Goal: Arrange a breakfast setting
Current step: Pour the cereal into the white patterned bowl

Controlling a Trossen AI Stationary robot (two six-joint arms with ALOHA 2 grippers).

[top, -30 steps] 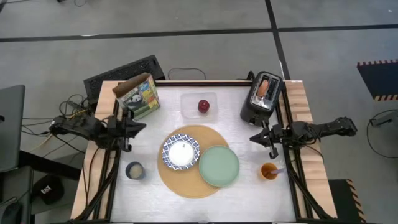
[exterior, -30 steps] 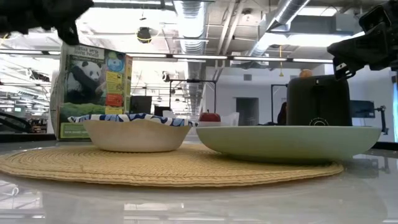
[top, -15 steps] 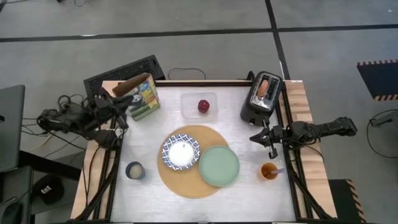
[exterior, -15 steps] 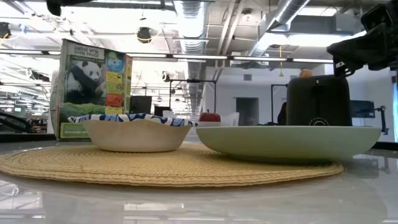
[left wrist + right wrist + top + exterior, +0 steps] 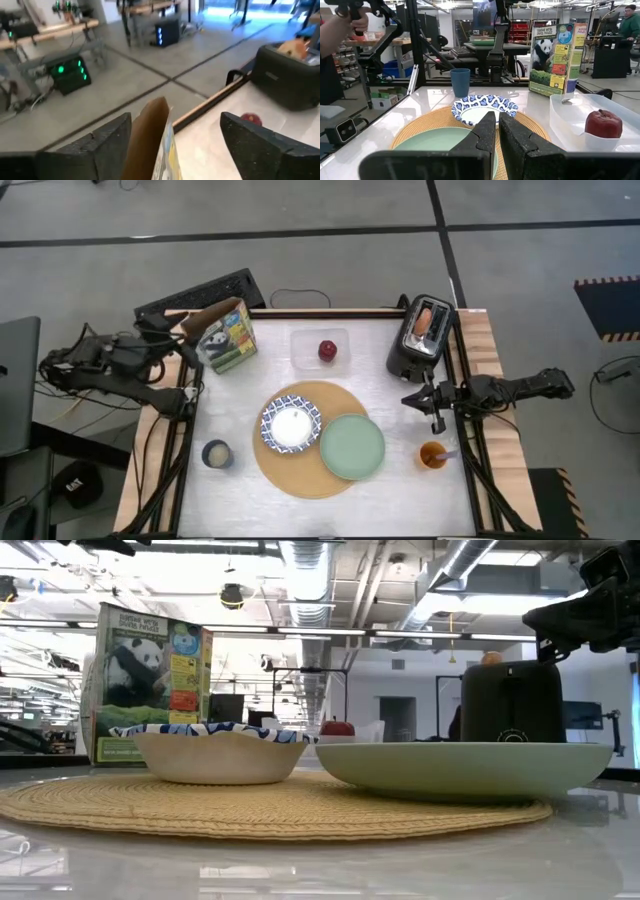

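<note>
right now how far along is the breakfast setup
Done: the bowl and plate sit on the mat. In hand: nothing; the left gripper is open beside the cereal box, the right gripper shut near the toaster. Left: the apple sits in its container, toast in the toaster.

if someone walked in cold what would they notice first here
Probably the round tan mat mid-table, carrying the blue-and-white patterned bowl and the pale green plate side by side. Next, the colourful panda cereal box standing at the far left corner, and the toast slice poking out of the black toaster at far right.
</note>
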